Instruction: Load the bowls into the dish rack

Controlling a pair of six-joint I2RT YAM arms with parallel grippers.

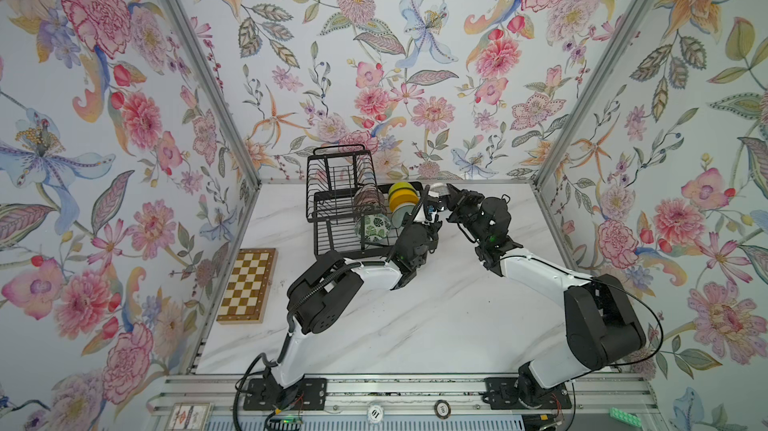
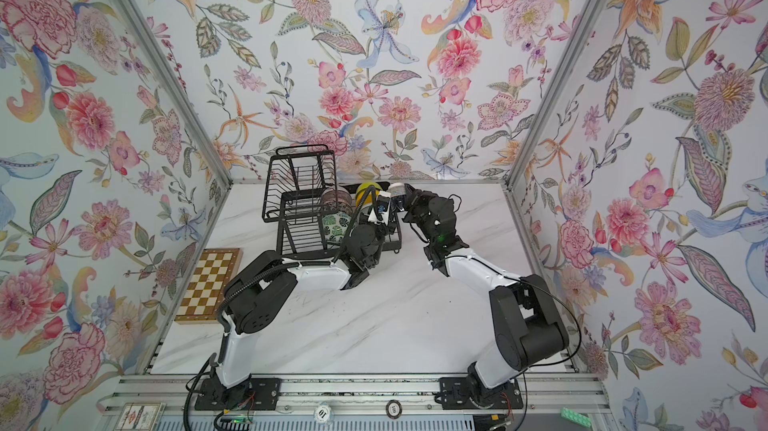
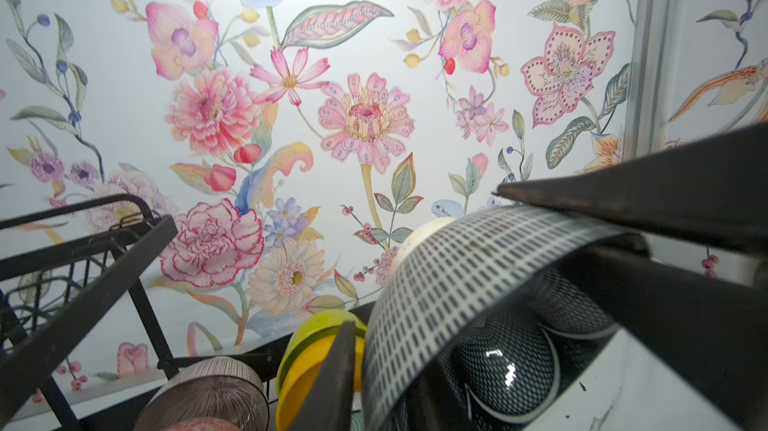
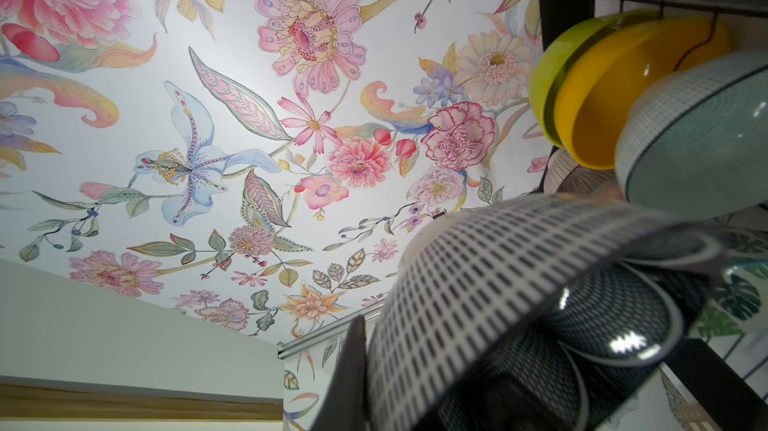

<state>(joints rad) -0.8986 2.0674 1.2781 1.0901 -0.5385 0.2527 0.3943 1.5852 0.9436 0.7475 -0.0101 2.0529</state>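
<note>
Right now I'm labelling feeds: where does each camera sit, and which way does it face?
Top views: overhead, facing down on table, dish rack, both arms.
Left wrist: by the rack, facing up at wallpaper; left gripper finger.
Right wrist: by the rack, facing up at wallpaper; right gripper finger.
Shared: wrist views both show the black-and-white bowl.

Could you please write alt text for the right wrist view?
The right gripper holds a black-and-white patterned bowl. Behind it, lime green, orange-yellow and pale celadon bowls stand on edge in the dish rack; floral wallpaper beyond.
</note>
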